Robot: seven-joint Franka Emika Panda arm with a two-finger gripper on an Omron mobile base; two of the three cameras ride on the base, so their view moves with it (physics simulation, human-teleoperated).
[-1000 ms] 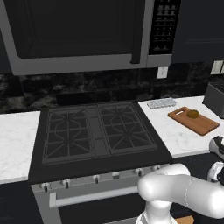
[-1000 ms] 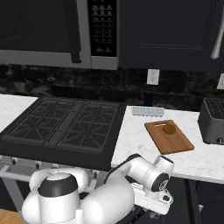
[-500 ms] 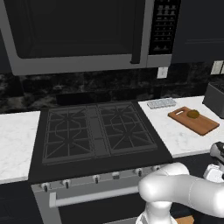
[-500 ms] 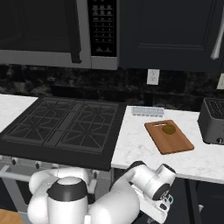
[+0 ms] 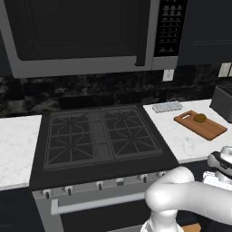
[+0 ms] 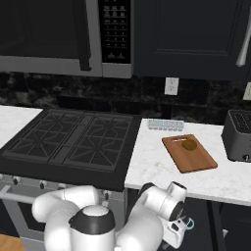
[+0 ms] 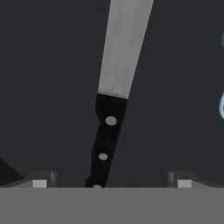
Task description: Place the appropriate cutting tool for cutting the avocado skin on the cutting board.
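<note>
The microwave (image 5: pixel 86 38) hangs widest across the top of the left base view, with dark cabinets (image 6: pixel 191 37) beside it in the right base view. Below it sits the black stove (image 5: pixel 102 136) with its grated burners, set between two stretches of white marbled counter (image 6: pixel 157 169). The robot's white arm (image 6: pixel 122 220) curls low in front of the stove, reaching down below the counter edge on the right side. A dark toaster (image 6: pixel 239 136) stands at the far right of the counter. The cutting board (image 6: pixel 189 153), reddish-brown and flat, lies on the counter between the stove and the toaster, well apart from the arm. Just behind the board, near the wall, lies a pale grey ridged tray (image 6: pixel 165 125). The avocado (image 6: pixel 189 145) rests on the board's far half, a small olive-brown lump; it also shows on the board in the left base view (image 5: pixel 200 118).

In the hand view a knife (image 7: pixel 114 87) lies against a dark surface, its grey blade running up and slightly right, its black riveted handle pointing down toward the tool (image 7: pixel 111 183). The tool's two fingers (image 7: pixel 41 180) stand wide apart, one on each side of the handle's end, and grip nothing; whether they touch the knife cannot be told
</note>
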